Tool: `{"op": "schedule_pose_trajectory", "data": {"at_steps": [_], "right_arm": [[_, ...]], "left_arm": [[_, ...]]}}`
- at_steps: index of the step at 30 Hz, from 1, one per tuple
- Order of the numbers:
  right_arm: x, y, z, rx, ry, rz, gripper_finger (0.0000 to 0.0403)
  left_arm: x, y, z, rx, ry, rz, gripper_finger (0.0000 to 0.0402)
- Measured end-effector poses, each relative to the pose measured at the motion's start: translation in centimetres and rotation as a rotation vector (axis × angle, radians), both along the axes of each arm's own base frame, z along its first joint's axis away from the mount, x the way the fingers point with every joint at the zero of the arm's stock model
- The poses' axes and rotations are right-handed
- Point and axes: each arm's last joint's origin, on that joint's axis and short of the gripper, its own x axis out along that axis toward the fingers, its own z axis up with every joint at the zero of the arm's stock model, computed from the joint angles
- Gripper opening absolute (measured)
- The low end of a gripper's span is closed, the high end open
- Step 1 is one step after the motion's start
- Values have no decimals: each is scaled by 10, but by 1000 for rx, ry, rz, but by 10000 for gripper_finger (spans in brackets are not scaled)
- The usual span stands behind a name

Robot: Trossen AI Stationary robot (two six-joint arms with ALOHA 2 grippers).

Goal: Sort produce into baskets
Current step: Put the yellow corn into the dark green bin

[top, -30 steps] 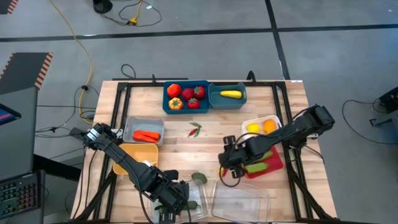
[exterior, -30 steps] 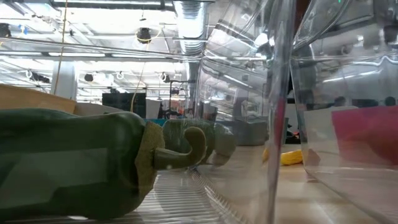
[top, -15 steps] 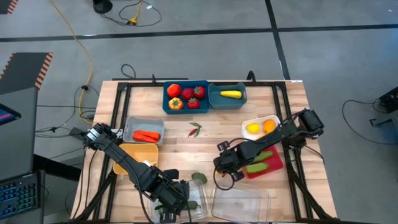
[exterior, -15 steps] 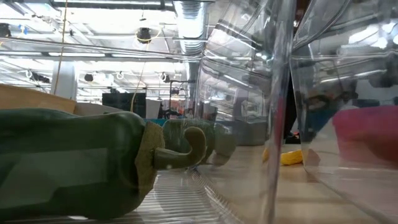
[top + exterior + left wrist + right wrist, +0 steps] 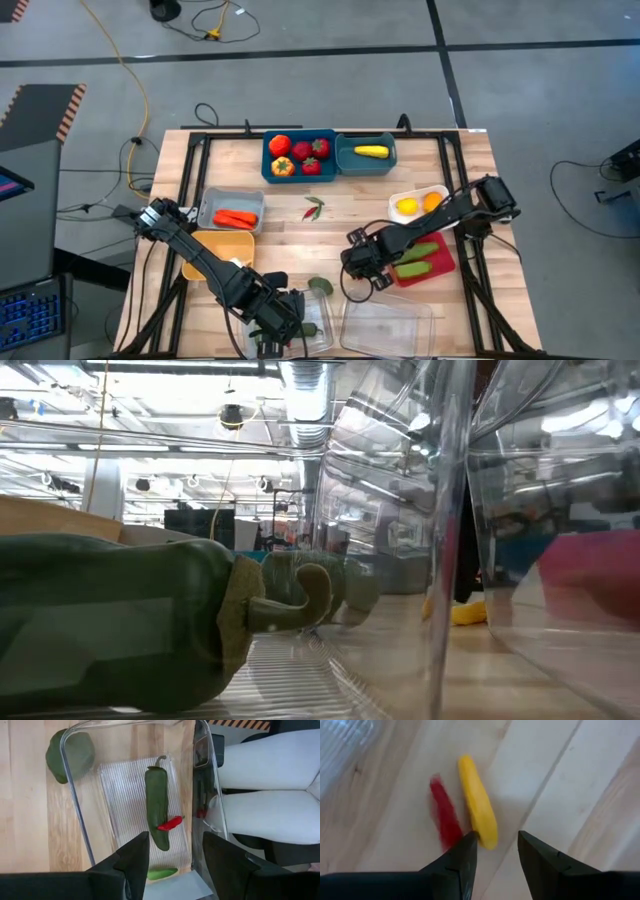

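Lying just ahead of the right pincer [image 5: 495, 851]: yellow pepper [image 5: 477, 801].

No readable txt, labels, brands or nos. anywhere: not on bins, produce, counter or arms.

A yellow cable [image 5: 128, 70] crosses the floor beyond the wooden table [image 5: 470, 180].

Red chili [image 5: 445, 817] motion-blurred beside fingers [image 5: 457, 862]
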Motion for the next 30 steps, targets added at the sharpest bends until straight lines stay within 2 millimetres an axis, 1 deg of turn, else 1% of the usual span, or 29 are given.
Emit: {"op": "schedule_pose_trajectory", "data": {"at_steps": [7,10,13,17,23,27,30], "right_arm": [[3,0,-4,1,-8,2,167],[2,-1,-6,-3,8,1,159],[3,0,-8,10,20,5,141],[3,1,-13,36,43,12,106],[3,1,-12,39,38,13,59],[4,1,-9,36,46,12,41],[5,2,-3,28,69,11,36]], "left_arm": [[0,0,0,3,-2,2,171],[0,0,0,5,-4,3,171],[0,0,0,11,-8,6,171],[0,1,0,16,-11,9,171],[0,1,0,19,-13,5,171],[0,1,0,30,-21,-27,171],[2,3,0,42,-30,-55,171]]}}
